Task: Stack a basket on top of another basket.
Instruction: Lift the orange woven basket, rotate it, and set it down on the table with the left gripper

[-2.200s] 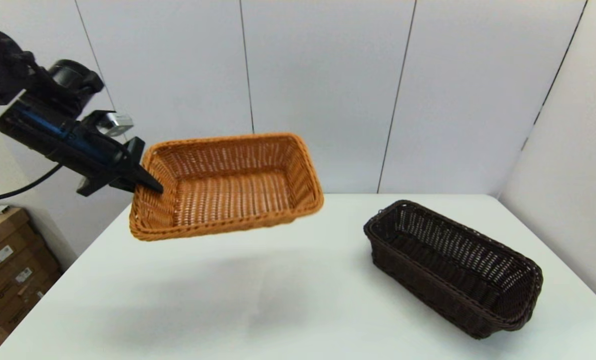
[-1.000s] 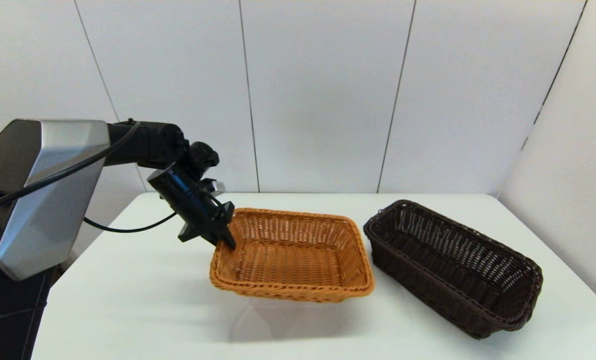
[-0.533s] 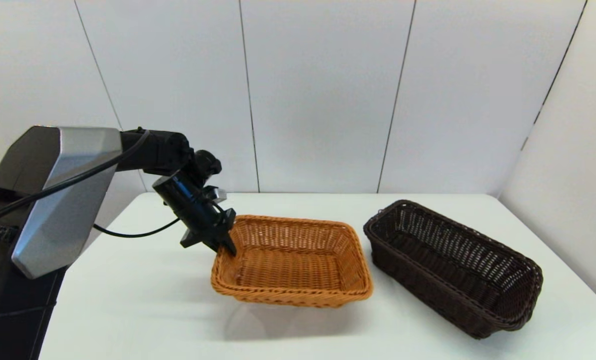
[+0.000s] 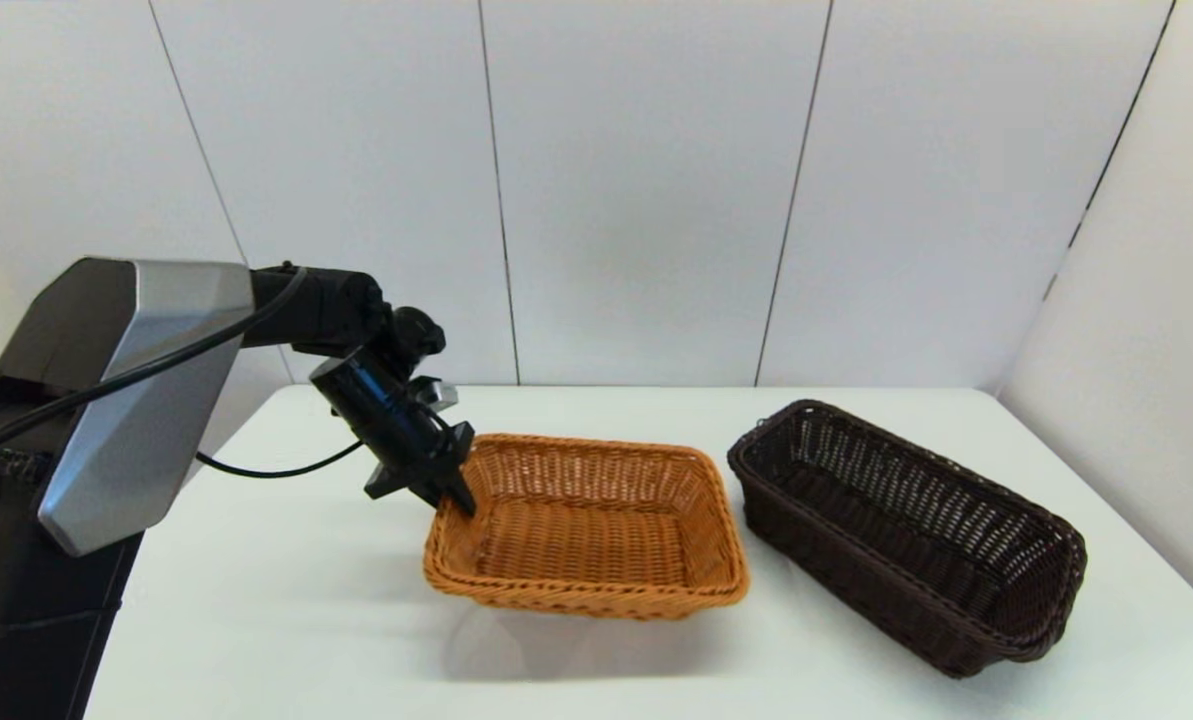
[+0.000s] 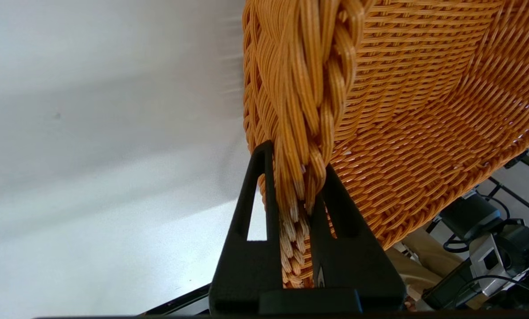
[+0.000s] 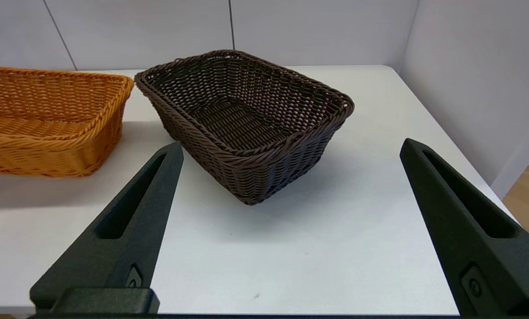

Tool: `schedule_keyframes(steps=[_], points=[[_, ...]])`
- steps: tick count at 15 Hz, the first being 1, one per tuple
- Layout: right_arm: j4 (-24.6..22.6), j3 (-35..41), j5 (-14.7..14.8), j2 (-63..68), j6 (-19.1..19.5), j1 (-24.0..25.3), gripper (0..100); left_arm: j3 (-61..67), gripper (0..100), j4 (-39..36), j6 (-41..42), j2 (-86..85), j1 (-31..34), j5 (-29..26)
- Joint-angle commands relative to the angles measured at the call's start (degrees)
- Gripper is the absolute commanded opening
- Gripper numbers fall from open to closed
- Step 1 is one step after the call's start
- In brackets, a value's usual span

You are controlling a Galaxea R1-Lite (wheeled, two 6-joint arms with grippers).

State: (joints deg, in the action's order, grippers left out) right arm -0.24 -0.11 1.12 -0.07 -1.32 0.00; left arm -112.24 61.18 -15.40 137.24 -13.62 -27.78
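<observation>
I count two baskets on the white table [image 4: 286,600]. My left gripper [image 4: 454,497] is clamped on the orange-tan basket [image 4: 586,525] at its braided rim; the dark brown basket [image 4: 906,530] sits just beside it. My right gripper [image 6: 291,221] hangs wide open, holding nothing.

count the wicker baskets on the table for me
2: the orange-tan basket near the middle, its rim gripped by the left claw, and the dark brown basket to its right.
</observation>
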Motion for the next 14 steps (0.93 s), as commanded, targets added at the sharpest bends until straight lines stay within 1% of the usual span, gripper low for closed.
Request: schedule_keyframes(steps=[1,3,4,8,11,13,14], points=[[0.0,0.0,0.0,0.1,0.0,0.0,100,-0.1,0,0.3,0.1,0.7,0.0,-0.2],[0.0,0.0,0.0,0.1,0.0,0.0,100,0.0,0,0.3,0.2,0.9,0.1,0.0],[0.0,0.0,0.0,0.0,0.0,0.0,100,-0.2,100,0.2,0.1,0.9,0.2,0.1],[0.0,-0.1,0.0,0.1,0.0,0.0,100,-0.2,100,-0.3,0.3,-1.4,2.3,-0.3],[0.0,0.0,0.0,0.1,0.0,0.0,100,-0.3,100,-0.7,0.3,-9.7,7.5,-0.6],[0.0,0.0,0.0,0.1,0.0,0.0,100,0.4,100,-0.6,0.3,-19.9,11.8,-0.3],[0.0,0.0,0.0,0.1,0.0,0.0,100,0.5,100,-0.6,0.3,-22.5,12.8,-0.3]])
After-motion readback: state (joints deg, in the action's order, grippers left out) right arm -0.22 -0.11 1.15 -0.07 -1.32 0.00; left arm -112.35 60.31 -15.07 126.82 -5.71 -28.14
